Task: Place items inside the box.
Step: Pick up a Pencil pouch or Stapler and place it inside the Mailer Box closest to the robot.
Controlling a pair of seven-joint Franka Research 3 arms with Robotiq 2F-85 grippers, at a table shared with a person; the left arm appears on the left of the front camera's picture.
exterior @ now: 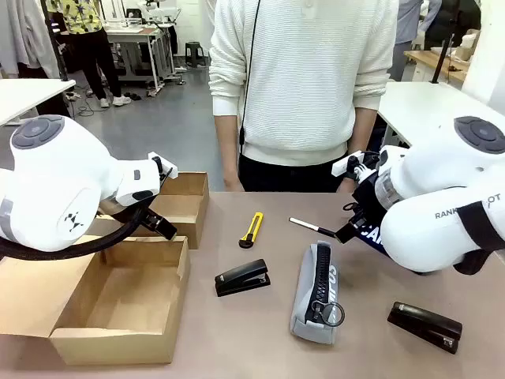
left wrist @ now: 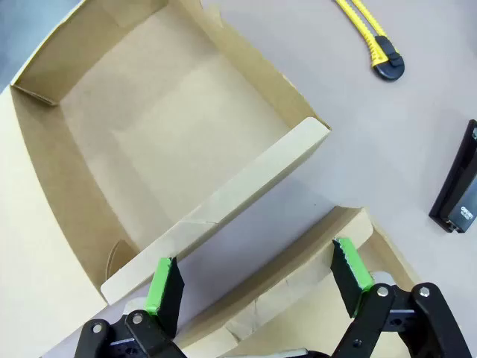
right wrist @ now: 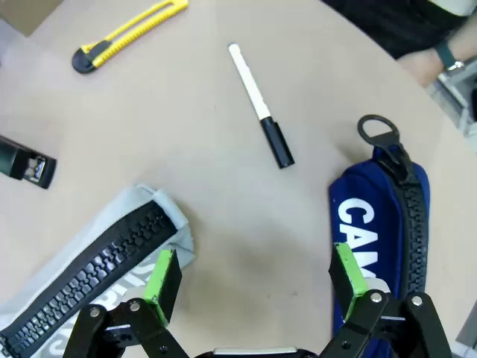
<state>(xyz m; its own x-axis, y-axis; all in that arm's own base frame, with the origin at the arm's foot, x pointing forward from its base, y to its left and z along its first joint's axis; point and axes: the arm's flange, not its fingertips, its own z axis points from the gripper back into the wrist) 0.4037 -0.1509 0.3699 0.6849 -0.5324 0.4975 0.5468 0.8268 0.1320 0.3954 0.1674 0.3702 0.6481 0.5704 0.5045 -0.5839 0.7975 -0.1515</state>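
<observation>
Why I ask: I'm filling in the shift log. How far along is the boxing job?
Done: nothing, no item is in the box. In hand: nothing; the left gripper hangs open over the box walls, the right gripper open between the grey pouch and a blue pouch. Left: the grey pouch, yellow utility knife, pen and two staplers, all on the table.

White, bulbous, grey-capped arms [exterior: 55,189] [exterior: 442,197], black green-padded pincers [left wrist: 257,276] [right wrist: 255,272], lettering [exterior: 456,212] perhaps "RANK".

Bare table [right wrist: 253,246] lies between the grey pouch [right wrist: 97,268] and blue pouch [right wrist: 380,216]; the pen [right wrist: 258,103] lies beyond. The box [exterior: 118,343] stands open-topped.
</observation>
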